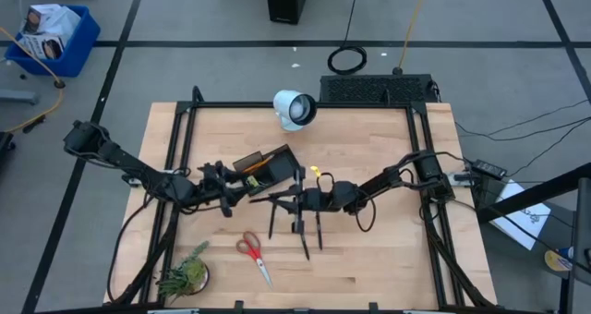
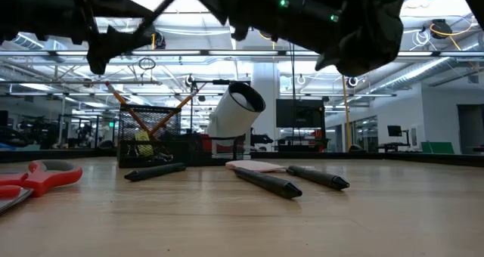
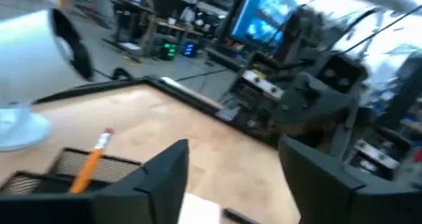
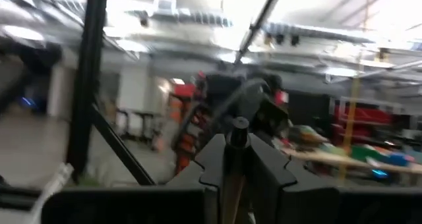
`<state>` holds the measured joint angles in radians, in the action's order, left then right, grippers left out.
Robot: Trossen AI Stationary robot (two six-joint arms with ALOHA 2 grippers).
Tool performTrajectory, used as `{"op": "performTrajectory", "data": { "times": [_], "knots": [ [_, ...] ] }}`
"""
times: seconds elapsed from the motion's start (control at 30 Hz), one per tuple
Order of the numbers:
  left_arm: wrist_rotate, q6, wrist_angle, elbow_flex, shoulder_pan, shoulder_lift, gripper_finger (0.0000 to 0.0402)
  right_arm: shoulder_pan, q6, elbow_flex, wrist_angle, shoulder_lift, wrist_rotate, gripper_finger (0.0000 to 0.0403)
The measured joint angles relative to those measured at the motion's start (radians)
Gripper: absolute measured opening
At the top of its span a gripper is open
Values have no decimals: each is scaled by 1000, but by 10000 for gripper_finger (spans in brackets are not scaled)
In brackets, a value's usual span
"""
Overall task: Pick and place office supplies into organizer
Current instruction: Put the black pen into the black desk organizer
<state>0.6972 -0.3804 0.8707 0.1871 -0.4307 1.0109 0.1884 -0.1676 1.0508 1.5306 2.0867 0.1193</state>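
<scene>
The black organizer (image 1: 265, 163) stands mid-table with orange pencils (image 2: 127, 109) leaning out of it. One pencil (image 3: 91, 163) also shows in the left wrist view. My left gripper (image 1: 231, 187) hovers open just left of the organizer, with nothing between its fingers (image 3: 161, 178). My right gripper (image 1: 288, 201) is to the organizer's right, above the table, shut on a slim dark pen (image 4: 236, 135). Three black pens (image 1: 302, 237) lie on the table below it. A pink pad (image 2: 257, 166) lies flat, and red-handled scissors (image 1: 253, 255) lie nearer the front edge. My right gripper pinches the slim pen's shaft (image 4: 232, 168) between its two fingers. The pen lies along the fingers, and its free end (image 4: 237, 126) sticks out past their tips. The fingers come from the table's right, slanting a little upward. The pen is lifted clear of the table.
A white lamp-like cylinder (image 1: 295, 109) stands behind the organizer. A green plant (image 1: 185, 275) sits at the front left corner. A black grille-like box (image 1: 377, 90) lies at the far edge. Black frame rails (image 1: 175, 148) run along the table's sides.
</scene>
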Motion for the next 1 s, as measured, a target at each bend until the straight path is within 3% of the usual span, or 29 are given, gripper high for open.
{"op": "performTrajectory", "data": {
  "times": [0.17, 0.33, 0.5, 0.7, 1.0],
  "knots": [
    [7, 99, 4, 0, 0, -37, 289, 8, -92, -3, -85, 0, 122, 28],
    [6, 286, -36, 0, -21, -157, 307, -7, -153, 11, -140, 0, 249, 32],
    [9, 282, -106, 0, -43, -302, 309, -51, -185, 53, -170, 0, 247, 28],
    [10, 300, -253, 0, -70, -456, 307, -118, -186, 163, -414, 0, 246, 34],
    [-15, 292, -317, 0, -96, -522, 301, -209, -89, 300, -699, 0, 233, 36]
  ]
}}
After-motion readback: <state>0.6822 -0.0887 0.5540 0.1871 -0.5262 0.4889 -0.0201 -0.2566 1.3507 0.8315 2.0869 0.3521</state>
